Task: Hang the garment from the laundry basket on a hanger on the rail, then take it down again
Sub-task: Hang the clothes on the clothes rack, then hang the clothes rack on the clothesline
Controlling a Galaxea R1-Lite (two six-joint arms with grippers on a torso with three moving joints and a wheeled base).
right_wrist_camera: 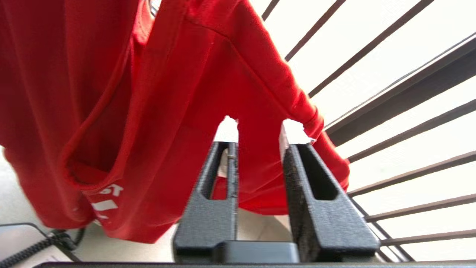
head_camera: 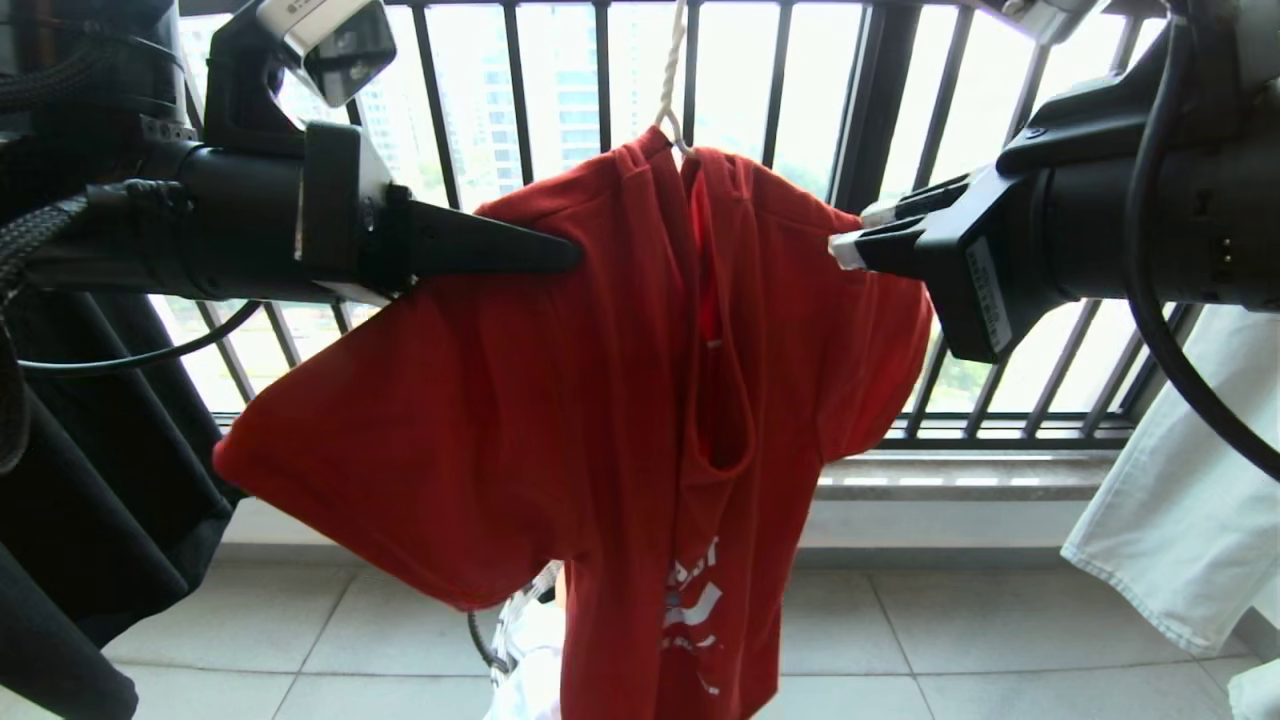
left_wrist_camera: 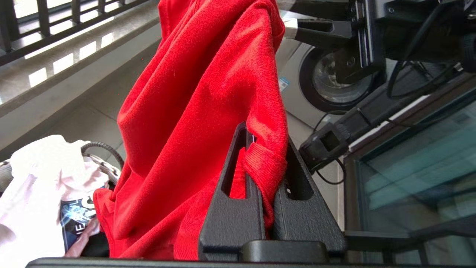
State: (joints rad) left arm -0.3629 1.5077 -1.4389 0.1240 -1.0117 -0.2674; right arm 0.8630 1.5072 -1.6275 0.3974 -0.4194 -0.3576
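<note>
The left gripper [head_camera: 575, 252] reaches in level from the left at shoulder height, its black tapered fingers [left_wrist_camera: 238, 208] pressed together on a hemmed fold of the red short-sleeved T-shirt with white lettering [head_camera: 560, 420]. That shirt hangs in mid-air in front of the dark window railing with vertical bars [head_camera: 880, 110], draped over the thin off-white wire hanger with a twisted neck [head_camera: 672, 80], whose neck rises straight up out of the frame. The shirt's long axis runs vertically, collar up, hem down toward the small woven basket with black handles [head_camera: 505, 640] on the floor. The right gripper [head_camera: 845, 245] comes in level from the right, its fingers [right_wrist_camera: 316, 193] spread a little, with red sleeve fabric lying between them; whether they clamp it I cannot tell.
</note>
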